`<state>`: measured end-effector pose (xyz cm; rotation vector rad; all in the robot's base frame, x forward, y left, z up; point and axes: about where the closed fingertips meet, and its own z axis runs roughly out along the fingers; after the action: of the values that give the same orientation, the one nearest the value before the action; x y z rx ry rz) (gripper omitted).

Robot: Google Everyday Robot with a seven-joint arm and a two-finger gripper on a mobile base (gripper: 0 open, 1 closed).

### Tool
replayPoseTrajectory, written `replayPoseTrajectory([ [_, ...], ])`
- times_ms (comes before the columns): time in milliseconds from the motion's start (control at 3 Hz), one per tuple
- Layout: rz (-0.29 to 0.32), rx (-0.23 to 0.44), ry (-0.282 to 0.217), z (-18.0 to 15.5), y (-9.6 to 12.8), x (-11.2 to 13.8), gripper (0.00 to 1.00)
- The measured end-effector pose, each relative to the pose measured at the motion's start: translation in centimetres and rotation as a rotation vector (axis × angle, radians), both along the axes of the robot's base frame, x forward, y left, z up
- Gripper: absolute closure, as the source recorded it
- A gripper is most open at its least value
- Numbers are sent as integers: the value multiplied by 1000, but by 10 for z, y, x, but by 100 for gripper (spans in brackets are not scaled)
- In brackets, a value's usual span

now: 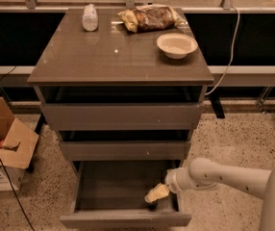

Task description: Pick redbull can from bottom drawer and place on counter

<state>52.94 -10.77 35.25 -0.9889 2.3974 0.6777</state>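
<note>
The bottom drawer (123, 220) is pulled open below the two upper drawers. My gripper (156, 194), pale yellow, reaches down from the right into the drawer's front right corner. A small dark shape (152, 205) shows just under it against the drawer's front wall; it looks like the redbull can, mostly hidden by the gripper. My white arm (214, 174) comes in from the lower right. The counter (113, 57) is the glossy grey-brown top of the cabinet.
On the counter stand a white bowl (177, 44) at the right, a white plastic bottle (90, 17) at the back left and a snack bag (148, 18) at the back. An open cardboard box (7, 143) sits on the floor at left. A cable (230, 52) hangs at right.
</note>
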Motion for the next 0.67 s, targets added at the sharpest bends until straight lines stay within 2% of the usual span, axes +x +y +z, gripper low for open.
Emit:
replayPoseTrajectory([
  [667, -60, 27, 33, -52, 6, 3, 0],
])
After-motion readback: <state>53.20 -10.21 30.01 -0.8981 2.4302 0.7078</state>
